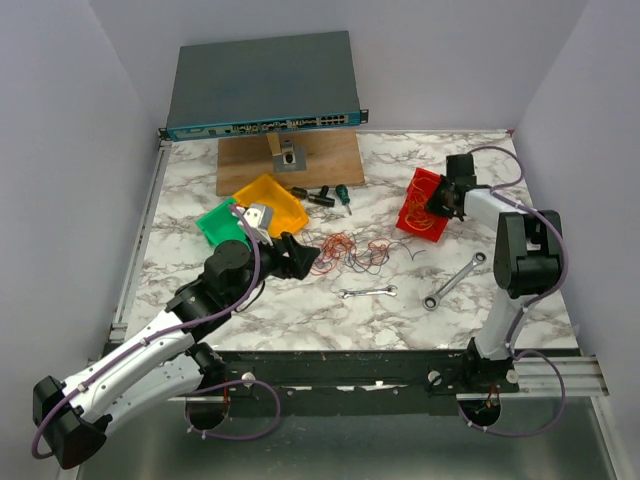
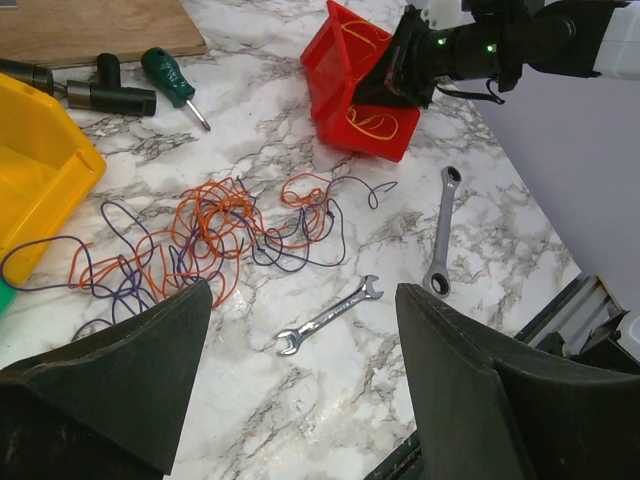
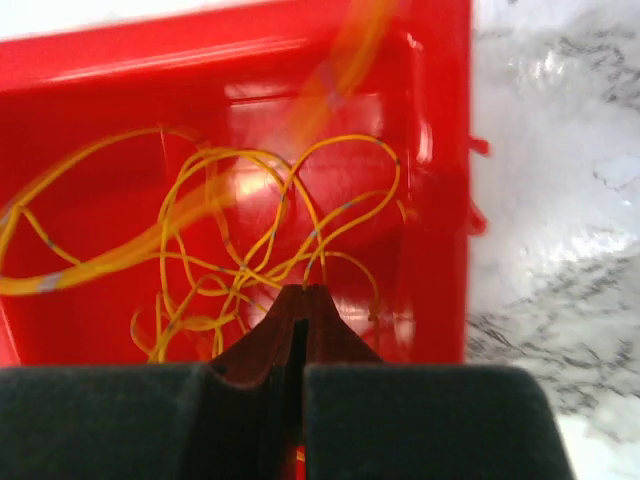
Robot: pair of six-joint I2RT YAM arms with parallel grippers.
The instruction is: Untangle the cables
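The cables [image 1: 350,250] to be untangled are spread at the centre of the top view as a loose knot of orange and dark purple strands on the marble tabletop [image 1: 300,315]. The knot's longer spread runs left to right. The left fingers [image 1: 300,257] are held wide apart and empty just left of the knot, pointed toward it. In the left wrist view the knot is seen above and left of the gap between them, touched by neither tip. The left arm is judged by far the nearer to the knot.

The right fingers [image 3: 300,312] are pressed together over the red bin [image 3: 440,150] at the right of the top view, well apart from the knot. Yellow cables [image 3: 270,230] are coiled in that bin. One strand meets the closed tip, but whether it is pinched cannot be told.

An open-ended wrench [image 2: 328,317] lies just below the knot, near the line of any forward reach. A ratchet wrench [image 2: 442,230] lies further to the right. A yellow bin [image 1: 270,205] and a green bin [image 1: 222,222] are set at the upper left of the knot, and screwdrivers [image 1: 330,195] above it. One purple loop is trailed toward the yellow bin, so a snag there is judged possible.
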